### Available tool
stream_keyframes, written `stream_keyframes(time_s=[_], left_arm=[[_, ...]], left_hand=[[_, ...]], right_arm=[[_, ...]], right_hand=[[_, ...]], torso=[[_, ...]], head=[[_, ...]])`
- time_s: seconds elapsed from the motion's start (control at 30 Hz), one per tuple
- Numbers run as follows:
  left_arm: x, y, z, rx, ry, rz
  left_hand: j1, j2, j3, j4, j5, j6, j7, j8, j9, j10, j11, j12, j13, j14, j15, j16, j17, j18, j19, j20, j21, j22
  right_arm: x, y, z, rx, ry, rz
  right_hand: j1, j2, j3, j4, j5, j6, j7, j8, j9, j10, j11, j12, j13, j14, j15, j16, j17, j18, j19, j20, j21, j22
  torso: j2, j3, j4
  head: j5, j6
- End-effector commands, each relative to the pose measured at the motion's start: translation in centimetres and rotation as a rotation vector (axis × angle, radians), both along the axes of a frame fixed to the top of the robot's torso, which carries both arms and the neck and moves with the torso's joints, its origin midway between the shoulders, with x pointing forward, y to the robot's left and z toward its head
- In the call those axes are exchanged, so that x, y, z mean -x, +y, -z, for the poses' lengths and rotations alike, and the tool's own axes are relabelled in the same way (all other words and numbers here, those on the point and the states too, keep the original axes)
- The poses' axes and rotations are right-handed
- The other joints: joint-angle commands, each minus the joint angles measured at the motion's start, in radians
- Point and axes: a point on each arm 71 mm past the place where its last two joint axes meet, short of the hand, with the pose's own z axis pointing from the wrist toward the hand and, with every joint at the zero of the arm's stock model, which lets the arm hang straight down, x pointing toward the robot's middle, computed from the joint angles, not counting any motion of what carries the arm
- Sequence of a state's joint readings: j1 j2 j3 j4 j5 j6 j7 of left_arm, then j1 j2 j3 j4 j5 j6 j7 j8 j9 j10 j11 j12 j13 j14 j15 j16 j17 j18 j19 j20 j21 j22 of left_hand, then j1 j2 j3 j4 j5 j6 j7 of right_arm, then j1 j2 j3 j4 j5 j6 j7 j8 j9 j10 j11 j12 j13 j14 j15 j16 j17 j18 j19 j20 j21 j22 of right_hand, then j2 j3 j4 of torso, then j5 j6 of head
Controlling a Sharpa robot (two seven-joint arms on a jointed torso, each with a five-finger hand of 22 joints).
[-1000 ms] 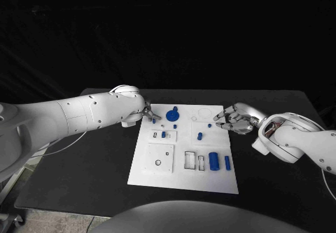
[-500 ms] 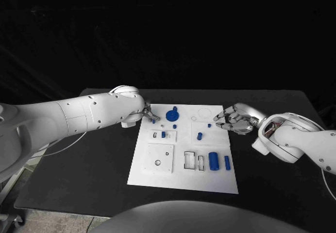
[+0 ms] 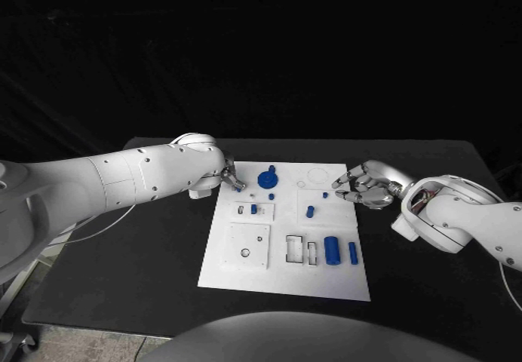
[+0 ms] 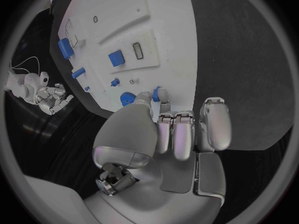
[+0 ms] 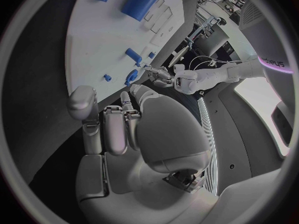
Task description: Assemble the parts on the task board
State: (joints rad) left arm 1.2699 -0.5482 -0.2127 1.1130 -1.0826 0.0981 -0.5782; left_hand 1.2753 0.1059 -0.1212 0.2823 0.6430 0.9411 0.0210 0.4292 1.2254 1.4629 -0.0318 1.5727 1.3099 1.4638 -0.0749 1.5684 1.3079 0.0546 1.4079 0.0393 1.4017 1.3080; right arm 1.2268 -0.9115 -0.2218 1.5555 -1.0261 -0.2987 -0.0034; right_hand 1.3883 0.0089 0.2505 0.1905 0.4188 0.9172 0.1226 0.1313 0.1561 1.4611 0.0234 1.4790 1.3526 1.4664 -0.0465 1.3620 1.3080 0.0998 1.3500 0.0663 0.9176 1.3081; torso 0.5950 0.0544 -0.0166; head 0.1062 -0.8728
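The left hand (image 3: 226, 177) is closing on a small blue part (image 4: 159, 93) over the board's (image 3: 285, 271) far left corner; the right hand (image 3: 364, 185), fingers curled and empty, hovers beside the opposite edge.

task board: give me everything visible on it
The task board is a flat white rectangular plate lying in the middle of the black table, long side running away from the robot. It looks like matte plastic, with raised square panels, rectangular slots and round holes. Small blue parts lie on it or stand in it: a gear-like disc at the far end, short pegs mid-board, two cylinders near the right edge. The left robot hand is at its far left corner; the right robot hand hovers beside its right edge.
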Motion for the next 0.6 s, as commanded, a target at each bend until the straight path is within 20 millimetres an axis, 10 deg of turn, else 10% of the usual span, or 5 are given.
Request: stream_keyframes(time_s=[0.03,0.37,0.6], left_arm=[[0.1,-0.1,0.1,0.019,0.025,0.009],[0.3,0.3,0.2,0.035,0.030,-0.013],[1.0,1.1,0.0,0.050,0.021,-0.048]], left_hand=[[0.021,-0.010,0.023,0.000,0.027,-0.004,-0.002,-0.008,-0.002,0.105,-0.008,-0.004,0.258,0.107,-0.004,0.002,0.263,0.002,-0.002,-0.004,-0.008,0.132],[0.033,-0.070,0.182,0.007,0.024,0.005,-0.003,-0.018,-0.006,0.105,-0.009,-0.004,0.258,0.107,-0.004,0.002,0.263,0.001,0.000,-0.007,-0.011,0.140],[-0.023,-0.139,0.357,0.003,-0.043,0.011,-0.001,-0.019,0.002,0.100,-0.009,-0.008,0.253,0.106,-0.005,0.001,0.261,0.002,0.001,-0.005,-0.019,0.145]], right_arm=[[0.0,0.1,0.1,-0.001,0.015,-0.004],[0.1,-0.1,0.1,-0.001,0.020,-0.002],[0.1,-0.2,0.2,0.000,0.021,0.002]], right_hand=[[0.000,0.007,0.006,-0.001,0.005,0.006,-0.003,-0.001,-0.001,-0.004,0.004,-0.005,0.114,0.041,0.007,-0.004,0.083,0.019,-0.003,0.001,-0.003,0.074],[0.002,0.007,0.009,-0.003,0.007,0.007,-0.002,-0.002,-0.001,-0.009,0.004,-0.009,0.110,0.041,0.007,-0.005,0.081,0.020,-0.004,0.002,-0.006,0.074],[0.002,0.007,0.010,-0.004,0.008,0.007,-0.002,-0.002,-0.001,-0.011,0.004,-0.011,0.108,0.040,0.007,-0.005,0.081,0.020,-0.004,0.002,-0.006,0.074]], torso=[[0.000,0.0001,0.0001],[0.000,-0.0004,0.0002],[-0.001,-0.0003,0.0013]], head=[[0.001,0.000],[0.001,0.000],[-0.003,0.000]])
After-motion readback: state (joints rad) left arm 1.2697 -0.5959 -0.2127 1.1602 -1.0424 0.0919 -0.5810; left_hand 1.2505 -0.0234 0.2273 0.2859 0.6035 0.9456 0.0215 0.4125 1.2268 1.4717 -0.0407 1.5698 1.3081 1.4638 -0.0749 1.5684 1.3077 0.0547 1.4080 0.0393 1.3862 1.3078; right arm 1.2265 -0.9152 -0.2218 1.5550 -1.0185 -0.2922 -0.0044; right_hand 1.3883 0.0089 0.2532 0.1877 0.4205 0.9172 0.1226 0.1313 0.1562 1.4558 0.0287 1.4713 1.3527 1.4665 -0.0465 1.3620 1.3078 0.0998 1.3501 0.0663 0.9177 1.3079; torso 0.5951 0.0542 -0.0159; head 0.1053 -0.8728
